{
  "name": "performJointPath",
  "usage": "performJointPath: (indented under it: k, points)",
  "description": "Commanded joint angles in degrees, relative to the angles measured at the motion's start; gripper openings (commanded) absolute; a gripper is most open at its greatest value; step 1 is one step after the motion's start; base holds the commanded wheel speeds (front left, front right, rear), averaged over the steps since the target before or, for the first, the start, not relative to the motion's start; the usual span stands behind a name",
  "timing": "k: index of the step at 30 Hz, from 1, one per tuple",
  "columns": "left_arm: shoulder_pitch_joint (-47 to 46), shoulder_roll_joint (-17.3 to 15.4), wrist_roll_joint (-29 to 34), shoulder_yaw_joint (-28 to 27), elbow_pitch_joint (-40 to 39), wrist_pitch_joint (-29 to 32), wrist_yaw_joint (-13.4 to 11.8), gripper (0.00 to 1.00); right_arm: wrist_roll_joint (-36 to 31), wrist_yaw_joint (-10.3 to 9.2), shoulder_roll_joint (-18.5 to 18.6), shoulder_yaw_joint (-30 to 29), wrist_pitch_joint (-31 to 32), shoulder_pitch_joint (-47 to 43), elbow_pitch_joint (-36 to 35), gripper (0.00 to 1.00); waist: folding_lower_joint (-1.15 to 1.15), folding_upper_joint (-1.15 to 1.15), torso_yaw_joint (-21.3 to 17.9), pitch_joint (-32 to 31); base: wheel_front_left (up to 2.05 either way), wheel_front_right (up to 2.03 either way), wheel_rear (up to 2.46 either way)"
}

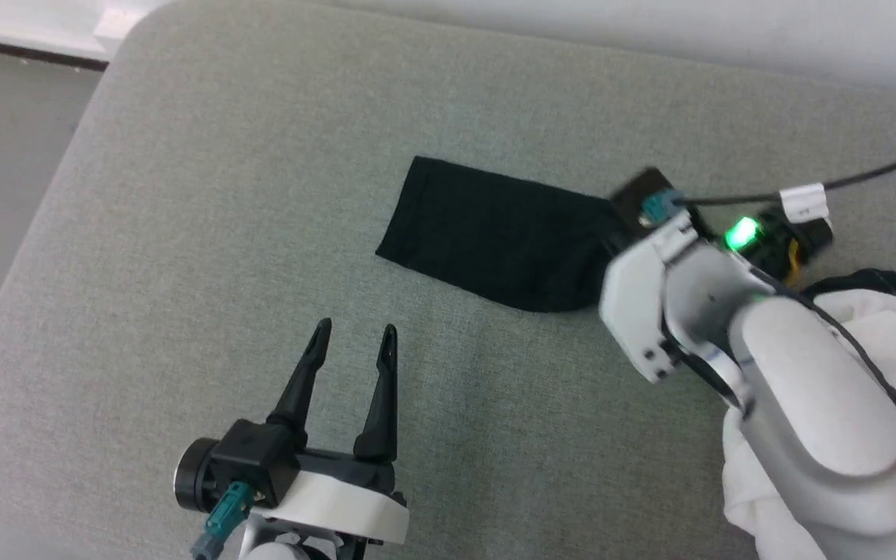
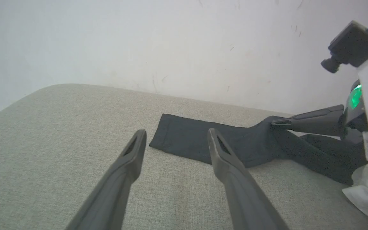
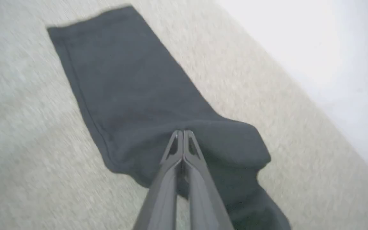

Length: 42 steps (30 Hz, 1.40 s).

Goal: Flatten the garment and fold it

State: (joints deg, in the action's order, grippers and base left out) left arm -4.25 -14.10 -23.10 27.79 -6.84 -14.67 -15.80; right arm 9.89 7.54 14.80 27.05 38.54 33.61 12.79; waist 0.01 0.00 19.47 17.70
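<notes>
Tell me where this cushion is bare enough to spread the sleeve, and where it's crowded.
Bare: the stretch of cushion left of the black sleeve, and the strip between sleeve and left gripper. Crowded: the right side, where the right gripper pinches the sleeve beside the bunched white body.

In the head view the right arm (image 1: pixel 806 389) hides the fingers of the right pincer (image 3: pixel 183 132) and the spot where the black sleeve of the shirt (image 1: pixel 495 233) meets its white body. That body runs off the right and bottom edges. The right wrist view is smeared, and the sleeve's hem is soft.
</notes>
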Motion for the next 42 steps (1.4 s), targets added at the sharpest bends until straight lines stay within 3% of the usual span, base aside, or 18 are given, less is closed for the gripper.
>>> performJointPath:
  k: [1, 7, 14, 15, 16, 17, 23, 30, 37, 42]
  points:
    - [0.0, 0.1, 0.7, -0.2, 0.1, -0.3, 0.3, 1.0, 0.0, -0.05, -1.5, 0.5, -1.2, 2.5, -0.4, 0.0, -0.01, 0.0, 0.2, -2.5, 0.0, 0.0, 0.0]
    - [1.7, -0.9, 0.7, -1.3, -0.4, -0.3, -0.4, 1.0, 5.6, -0.05, -10.0, 8.1, -6.2, 7.9, -0.6, 0.0, -0.01, 0.0, 1.2, -4.9, 0.0, 0.0, 0.0]
    - [3.8, -2.0, 0.2, -2.7, -1.3, -0.3, -1.3, 1.0, 11.0, -0.05, -11.8, 16.6, -8.0, 4.4, 1.7, 0.0, -0.01, 0.0, 2.3, -5.2, 0.0, 0.0, 0.0]
    - [4.0, -2.0, 0.2, -2.7, -1.4, -0.3, -1.3, 1.0, 11.0, -0.05, -11.8, 18.1, -8.3, 3.6, 2.6, 0.3, -0.01, 0.0, 2.4, -5.2, 0.0, 0.0, 0.0]
    - [4.2, -2.1, 0.2, -2.6, -1.4, -0.3, -1.3, 1.0, 11.3, -0.05, -11.8, 19.1, -8.5, 2.7, 3.6, 0.87, -0.01, 0.0, 2.6, -5.3, 0.0, 0.0, 0.0]
    - [4.3, -2.0, 0.2, -2.5, -1.4, -0.3, -1.4, 1.0, 12.0, -0.05, -11.8, 19.4, -8.6, 1.7, 4.6, 1.0, -0.01, 0.0, 2.7, -5.3, 0.0, 0.0, 0.0]
    - [4.8, -2.0, 0.2, -2.3, -1.6, -0.3, -1.7, 1.0, 12.2, -0.05, -11.8, 16.5, -12.0, 2.1, 5.1, 1.0, -0.01, 0.0, 0.8, -6.5, 0.0, 0.0, 0.0]
    - [5.6, -3.2, 0.6, -3.0, -3.1, 0.1, -2.6, 1.0, 5.4, -0.05, -10.6, 1.2, -16.7, 0.4, -3.6, 1.0, -0.01, 0.0, -4.9, -8.8, 0.0, 0.0, 0.0]
    - [6.8, -5.0, 1.1, -3.5, -5.6, 1.3, -3.4, 1.0, -6.6, -0.05, -10.5, -16.5, -18.3, -16.3, -23.0, 1.0, -0.01, 0.0, -11.3, -8.7, 0.0, 0.0, 0.0]
    - [7.0, -5.4, 1.5, -3.4, -6.6, 1.7, -3.8, 1.0, -9.7, -0.05, -11.8, -27.8, -21.6, -33.9, -35.8, 1.0, -0.01, 0.0, -14.1, -7.4, 0.0, 0.0, 0.0]
